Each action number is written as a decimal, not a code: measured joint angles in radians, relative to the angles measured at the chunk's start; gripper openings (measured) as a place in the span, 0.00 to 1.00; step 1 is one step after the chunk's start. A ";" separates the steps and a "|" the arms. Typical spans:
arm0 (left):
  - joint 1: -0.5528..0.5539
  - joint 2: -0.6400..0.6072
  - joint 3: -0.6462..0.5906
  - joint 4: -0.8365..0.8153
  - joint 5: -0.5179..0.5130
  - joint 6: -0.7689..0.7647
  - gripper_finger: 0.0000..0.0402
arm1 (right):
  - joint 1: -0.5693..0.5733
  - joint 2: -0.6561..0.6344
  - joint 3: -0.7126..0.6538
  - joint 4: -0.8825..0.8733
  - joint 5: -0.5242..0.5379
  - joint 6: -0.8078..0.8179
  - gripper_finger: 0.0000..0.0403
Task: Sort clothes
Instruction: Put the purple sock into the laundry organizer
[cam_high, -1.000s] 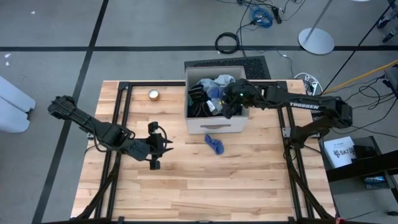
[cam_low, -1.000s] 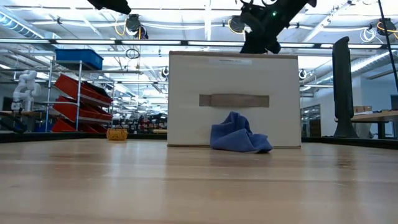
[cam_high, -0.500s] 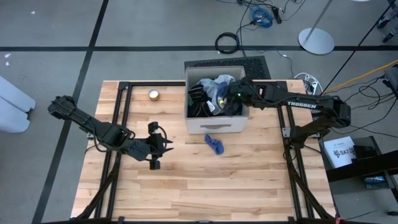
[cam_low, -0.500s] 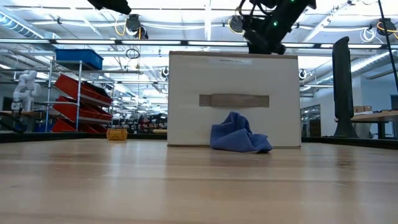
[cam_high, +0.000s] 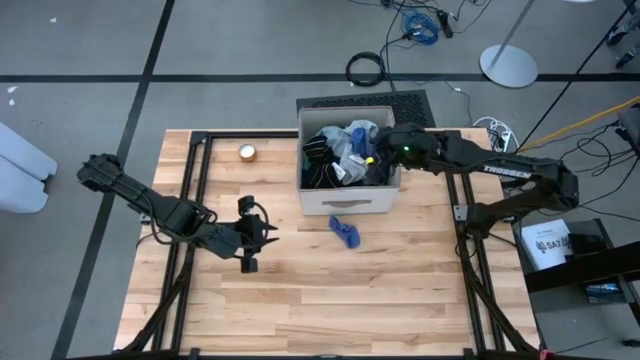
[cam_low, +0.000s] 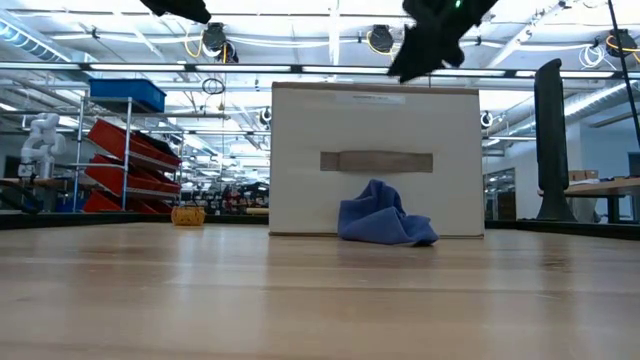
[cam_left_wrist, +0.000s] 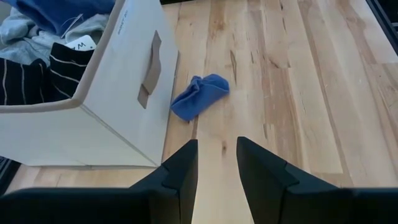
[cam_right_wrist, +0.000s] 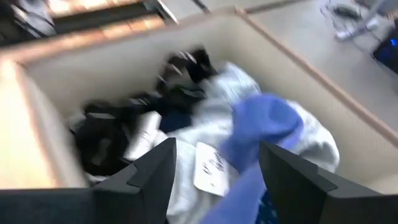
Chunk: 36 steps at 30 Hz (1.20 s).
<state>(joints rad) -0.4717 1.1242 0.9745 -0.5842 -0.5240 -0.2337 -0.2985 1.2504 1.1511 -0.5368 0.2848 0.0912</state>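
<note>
The right tool, fingers spread and gripping nothing, is hovering over the clothes heaped in the box at twelve o'clock on the worktop, having just let go of a garment there, while the left tool is waiting open at nine.

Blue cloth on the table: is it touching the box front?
Cannot tell. In the low view the blue cloth overlaps the box; the left wrist view suggests a sliver of wood between them, not plainly.

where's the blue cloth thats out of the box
In the high view the blue cloth lies on the table just in front of the beige box, near its handle side.
</note>
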 joint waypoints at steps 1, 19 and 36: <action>0.000 0.000 0.000 0.000 0.000 0.000 0.30 | 0.009 -0.014 0.000 0.011 -0.004 0.004 0.54; 0.000 0.165 0.000 0.114 0.007 0.085 0.30 | 0.435 0.026 0.000 0.069 -0.171 0.154 0.53; 0.189 0.562 0.000 0.678 0.077 0.583 0.30 | 0.716 0.040 -0.001 -0.003 -0.135 0.286 0.53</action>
<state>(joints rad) -0.2830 1.6866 0.9741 0.0938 -0.4470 0.3497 0.4174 1.2903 1.1503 -0.5400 0.1497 0.3777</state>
